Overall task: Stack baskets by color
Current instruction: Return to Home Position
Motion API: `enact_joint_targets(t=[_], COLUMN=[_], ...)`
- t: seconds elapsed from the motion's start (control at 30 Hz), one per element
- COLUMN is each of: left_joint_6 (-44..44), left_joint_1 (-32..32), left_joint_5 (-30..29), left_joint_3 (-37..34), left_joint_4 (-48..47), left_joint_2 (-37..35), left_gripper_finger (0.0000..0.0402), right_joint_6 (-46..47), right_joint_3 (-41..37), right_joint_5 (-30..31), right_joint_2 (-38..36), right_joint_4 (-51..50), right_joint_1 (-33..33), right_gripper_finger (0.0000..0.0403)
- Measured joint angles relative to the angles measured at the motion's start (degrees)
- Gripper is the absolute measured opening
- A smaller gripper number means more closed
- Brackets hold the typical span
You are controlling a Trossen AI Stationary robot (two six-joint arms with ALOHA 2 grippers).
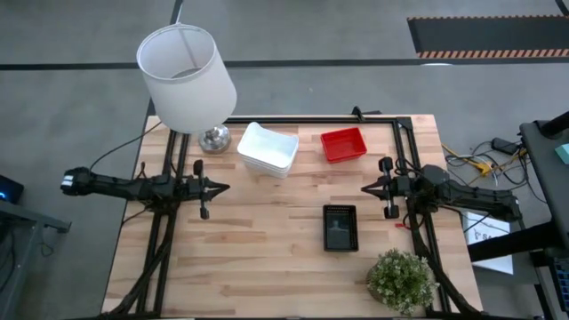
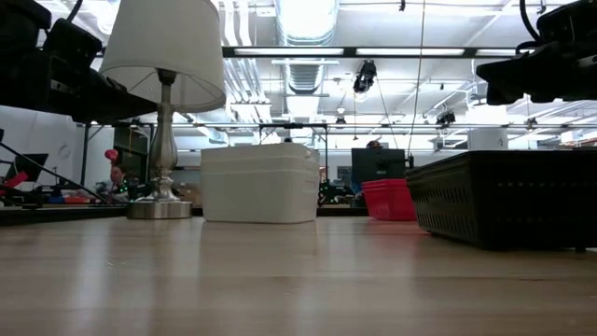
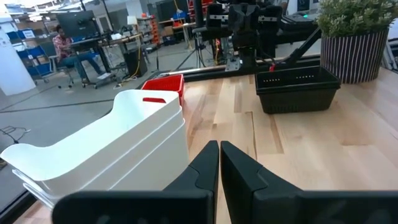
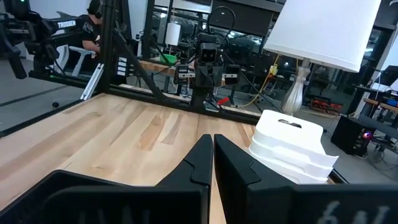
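A stack of white baskets (image 1: 268, 148) (image 3: 106, 146) (image 4: 289, 149) rests on its base at the far middle of the table. To its right sits a red basket stack (image 1: 343, 144) (image 3: 163, 89). A black basket stack (image 1: 340, 228) (image 3: 297, 88) stands nearer the front edge, right of centre. My left gripper (image 1: 226, 188) (image 3: 219, 162) is shut and hovers at the table's left side, pointing right. My right gripper (image 1: 364, 187) (image 4: 212, 155) is shut at the right side, pointing left. Neither holds anything.
A lamp with a white shade (image 1: 187, 76) and metal base (image 1: 214, 138) stands at the far left, next to the white baskets. A potted plant (image 1: 402, 280) sits at the near right corner. Bare wood lies between the two grippers and along the front.
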Motion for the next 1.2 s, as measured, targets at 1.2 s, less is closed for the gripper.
enact_joint_targets(t=[1.2], left_joint_6=[0.0], left_joint_1=[0.0], left_joint_5=[0.0], left_joint_3=[0.0], left_joint_4=[0.0], left_joint_2=[1.9], left_gripper_finger=[0.0], right_joint_6=[0.0], right_joint_3=[0.0], right_joint_5=[0.0], right_joint_2=[0.0], right_joint_4=[0.0], right_joint_1=[0.0], right_gripper_finger=[0.0009])
